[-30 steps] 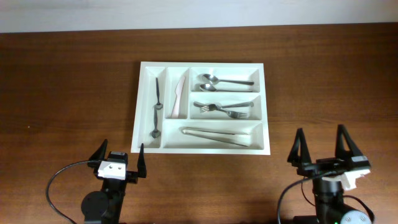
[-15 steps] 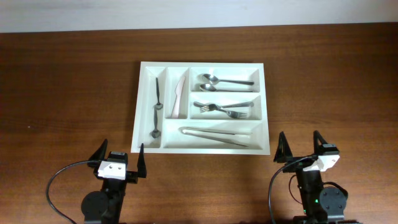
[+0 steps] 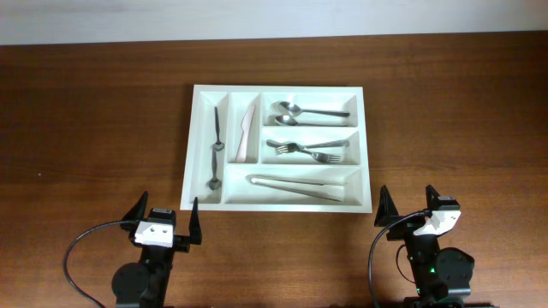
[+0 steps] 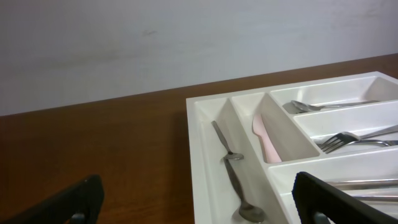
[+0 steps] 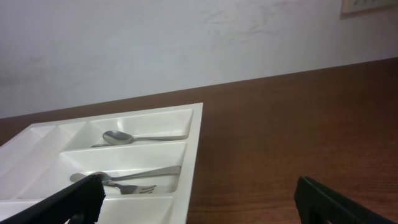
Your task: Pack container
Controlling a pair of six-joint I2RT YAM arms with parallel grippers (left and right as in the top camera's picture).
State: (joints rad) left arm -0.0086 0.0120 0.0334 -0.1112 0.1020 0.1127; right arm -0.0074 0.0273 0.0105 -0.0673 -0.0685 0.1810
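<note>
The white container [image 3: 366,145] lies on the wooden table, also in the left wrist view [image 4: 200,155] and right wrist view [image 5: 193,155]. Its compartments hold two dark spoons [image 3: 215,147], a pink knife [image 3: 247,133], two spoons [image 3: 308,112], forks [image 3: 306,151] and tongs [image 3: 295,185]. My left gripper [image 3: 165,214] is open and empty, in front of the tray's near left corner. My right gripper [image 3: 408,208] is open and empty, in front of the near right corner.
The brown wooden table [image 3: 94,128] stretches to both sides of the tray. A pale wall [image 4: 186,37] stands behind the table's far edge.
My right gripper has come down and turned a little left, settling near the tray's near right corner. The left arm and the utensils have not moved.
</note>
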